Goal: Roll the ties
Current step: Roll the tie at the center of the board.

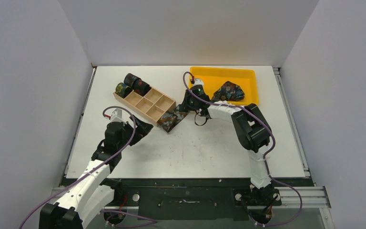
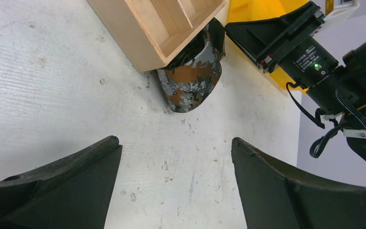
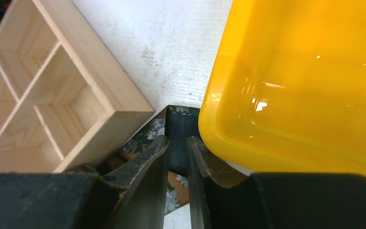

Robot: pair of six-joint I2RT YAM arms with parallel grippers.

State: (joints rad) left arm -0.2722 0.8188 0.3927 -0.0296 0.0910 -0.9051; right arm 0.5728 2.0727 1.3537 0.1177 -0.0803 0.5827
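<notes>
Rust-brown tie (image 2: 190,81): on worktop (image 2: 52,95), against wooden box (image 2: 147,28) corner.
Left end effector (image 2: 174,143): wide apart, empty.
Right end effector (image 3: 177,141): nearly together at tie; grip unclear.

We see the flat tie (image 2: 190,76) rust-orange w/ grey-blue leafy speckles, dark lining. Bunched tie (image 1: 228,90): dark, blue & rust flecks. Rolled ties (image 1: 131,80): dark, w/ blue-green & red bits. Box (image 1: 145,102) pale wood, tray (image 1: 219,75) bright yellow, counter (image 1: 195,148) white w/ grey scuffs. Left tool (image 2: 176,143) & right tool (image 3: 177,143) black.
</notes>
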